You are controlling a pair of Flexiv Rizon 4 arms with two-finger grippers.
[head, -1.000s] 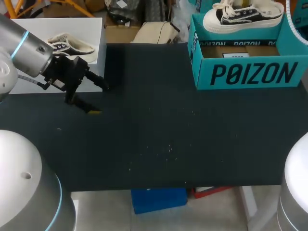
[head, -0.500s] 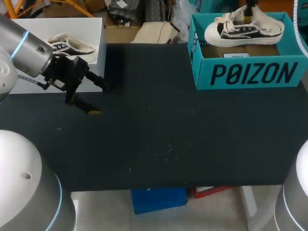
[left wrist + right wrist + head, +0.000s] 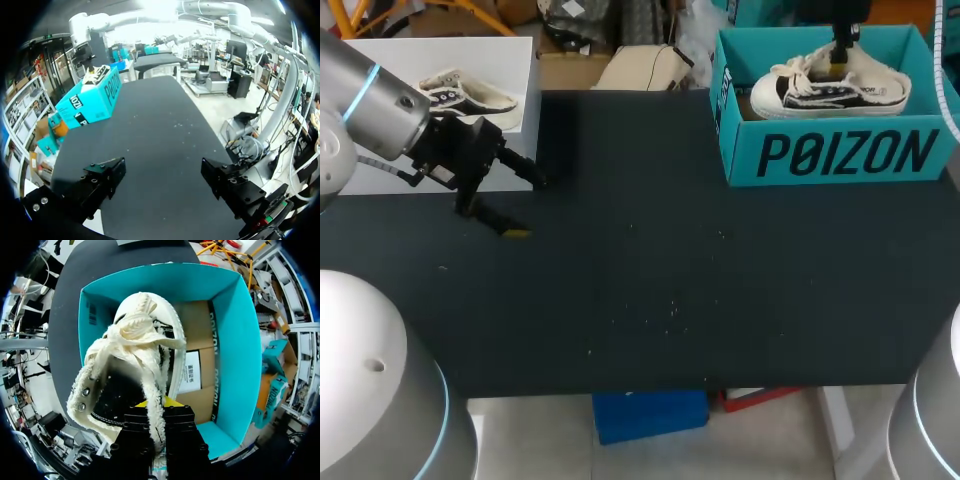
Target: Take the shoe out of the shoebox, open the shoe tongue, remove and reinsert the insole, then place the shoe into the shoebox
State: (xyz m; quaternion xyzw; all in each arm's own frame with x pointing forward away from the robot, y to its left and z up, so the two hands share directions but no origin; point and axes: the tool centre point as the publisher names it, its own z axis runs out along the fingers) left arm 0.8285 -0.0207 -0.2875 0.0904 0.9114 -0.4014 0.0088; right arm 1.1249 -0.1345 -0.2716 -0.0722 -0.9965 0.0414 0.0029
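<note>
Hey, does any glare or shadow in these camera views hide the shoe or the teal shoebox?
Head view: even light, shoe and shoebox plain. Left wrist view: strong glare overhead, beyond the table, shoebox legible. Right wrist view: the shoe's inside reads dark, and the right end effector, gripping its collar, hides its heel.

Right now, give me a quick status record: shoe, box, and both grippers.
right gripper: shut on the shoe's collar
shoe: white and black sneaker, hanging in the mouth of the shoebox
shoebox: teal, open, at the table's far right corner
shoe on box floor: not yet
left gripper: open, empty, over the table's left side
</note>
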